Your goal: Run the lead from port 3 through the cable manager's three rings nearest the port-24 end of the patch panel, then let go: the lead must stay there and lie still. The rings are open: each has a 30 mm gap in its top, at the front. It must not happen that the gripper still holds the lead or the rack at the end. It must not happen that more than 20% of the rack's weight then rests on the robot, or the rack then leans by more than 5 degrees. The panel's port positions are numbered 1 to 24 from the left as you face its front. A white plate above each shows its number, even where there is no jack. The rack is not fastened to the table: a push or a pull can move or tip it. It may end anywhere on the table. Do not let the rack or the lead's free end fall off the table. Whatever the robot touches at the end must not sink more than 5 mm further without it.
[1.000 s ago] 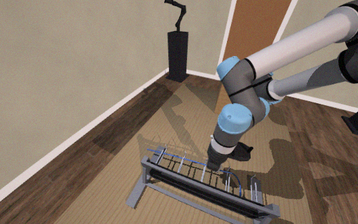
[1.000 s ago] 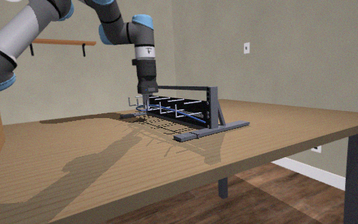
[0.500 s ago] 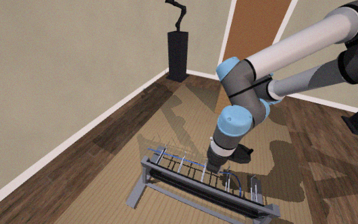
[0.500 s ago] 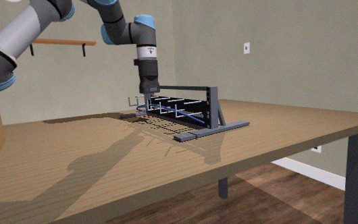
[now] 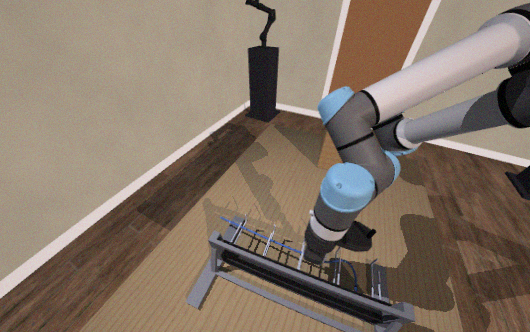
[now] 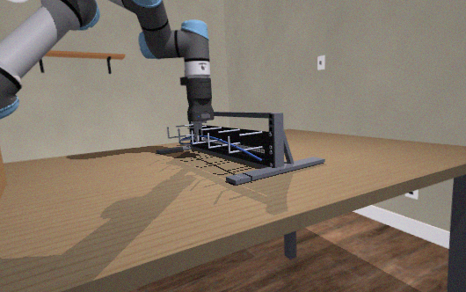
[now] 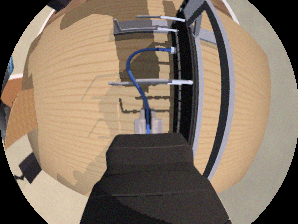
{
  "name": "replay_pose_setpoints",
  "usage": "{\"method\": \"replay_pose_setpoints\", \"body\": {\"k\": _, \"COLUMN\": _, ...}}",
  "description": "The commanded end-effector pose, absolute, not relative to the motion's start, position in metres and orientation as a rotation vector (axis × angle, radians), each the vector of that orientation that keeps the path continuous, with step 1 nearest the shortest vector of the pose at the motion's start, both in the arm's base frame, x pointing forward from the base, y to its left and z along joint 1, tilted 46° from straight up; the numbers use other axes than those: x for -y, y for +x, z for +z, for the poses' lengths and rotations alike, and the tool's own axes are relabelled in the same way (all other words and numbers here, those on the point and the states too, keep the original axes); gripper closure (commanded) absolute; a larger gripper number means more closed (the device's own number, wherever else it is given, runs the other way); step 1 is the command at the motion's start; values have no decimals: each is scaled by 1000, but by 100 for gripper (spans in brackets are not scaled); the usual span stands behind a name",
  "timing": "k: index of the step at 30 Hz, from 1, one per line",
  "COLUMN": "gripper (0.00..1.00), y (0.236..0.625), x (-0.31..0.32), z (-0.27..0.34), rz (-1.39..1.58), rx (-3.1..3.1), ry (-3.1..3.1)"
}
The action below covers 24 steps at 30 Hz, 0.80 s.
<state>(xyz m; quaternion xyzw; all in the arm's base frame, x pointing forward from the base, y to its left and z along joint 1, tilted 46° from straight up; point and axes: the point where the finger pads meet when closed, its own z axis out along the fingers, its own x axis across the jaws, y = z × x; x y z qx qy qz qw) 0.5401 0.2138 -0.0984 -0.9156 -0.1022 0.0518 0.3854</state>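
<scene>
The blue lead (image 5: 353,272) (image 6: 225,142) (image 7: 129,66) leaves its jack (image 7: 173,50) in a loop and runs between the fingertips. My gripper (image 6: 196,136) (image 7: 147,114) is shut on the lead, just on the port-1 side of the middle ring (image 5: 301,258); in the top view its fingertips are hidden. Beyond it the lead runs towards the port-24 end, past the middle ring and the two outer rings (image 5: 269,243) (image 5: 240,231). In the exterior view it appears to lie between upper and lower rods there, with its free end (image 6: 260,159) dipping past the last ring. Its exact seating in the middle ring is hidden.
The rack (image 5: 217,251) (image 6: 277,141) (image 7: 226,75) stands upright on its feet (image 5: 200,292) (image 6: 287,168) on the wooden table (image 6: 145,229). Two more rings (image 5: 337,270) (image 5: 375,282) stand on the port-1 side of the gripper. The table's edge (image 6: 352,198) is beyond the rack's port-24 foot.
</scene>
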Motion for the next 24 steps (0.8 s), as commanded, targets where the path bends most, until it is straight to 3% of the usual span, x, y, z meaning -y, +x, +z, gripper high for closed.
{"method": "replay_pose_setpoints", "body": {"k": 1, "gripper": 100, "y": 546, "x": -215, "z": -98, "rz": 129, "rx": 260, "ry": -2332}}
{"method": "replay_pose_setpoints", "body": {"k": 24, "gripper": 100, "y": 552, "x": -216, "z": -98, "rz": 129, "rx": 260, "ry": -2332}}
